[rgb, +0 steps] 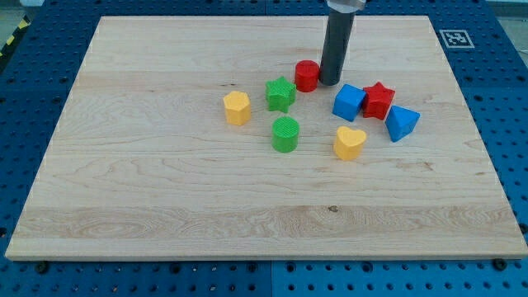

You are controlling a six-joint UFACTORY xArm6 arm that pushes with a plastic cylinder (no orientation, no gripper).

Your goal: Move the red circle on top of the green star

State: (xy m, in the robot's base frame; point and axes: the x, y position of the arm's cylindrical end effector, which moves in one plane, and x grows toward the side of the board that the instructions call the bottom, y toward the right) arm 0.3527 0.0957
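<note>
Just right of the red circle [307, 75], my tip [330, 82] rests on the wooden board [124, 190], touching or nearly touching that block; it is a bare rod, holding nothing. Left of the circle and just beside it sits the green star [280, 94]. Counted by colour: two red (circle, star [379, 100]), two green (star, cylinder [285, 134]), two blue (cube [349, 102], wedge-like block [402, 123]), two yellow (hexagon [237, 108], heart [350, 142]).

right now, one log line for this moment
tip: my tip at red circle, view's right side | target: green star just left-below red circle | status: not yet on star
</note>
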